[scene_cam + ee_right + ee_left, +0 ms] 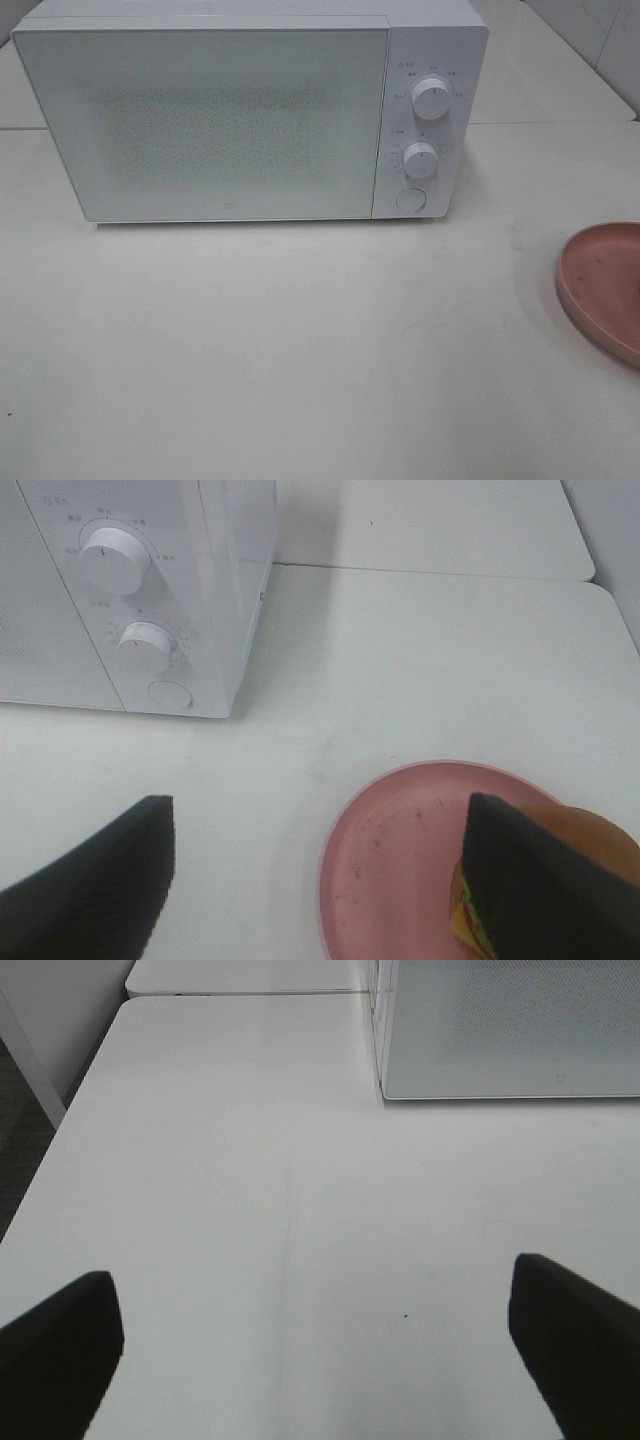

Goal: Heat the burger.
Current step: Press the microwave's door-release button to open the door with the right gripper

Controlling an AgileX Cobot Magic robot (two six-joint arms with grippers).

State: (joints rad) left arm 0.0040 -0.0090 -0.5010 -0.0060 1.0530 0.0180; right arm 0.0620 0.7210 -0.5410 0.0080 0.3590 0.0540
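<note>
Burger (600,832) sits on pink plate (400,860), on the side away from microwave (200,120). Glossy bun up, layers stacked vertically, mostly hidden behind one right finger. Plate is round with a shallow rim and smudged. Surface (300,350) is white and matte, with a seam behind the microwave. Microwave is a white box, door shut, two round knobs (431,98). Right gripper (318,802): fingers (540,900) wide, nothing between. Left gripper (312,1268): fingers wide above the surface.

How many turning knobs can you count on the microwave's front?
2. The upper knob sits high on the microwave panel; the lower knob directly beneath, above a flat round button. None seems hidden.
</note>
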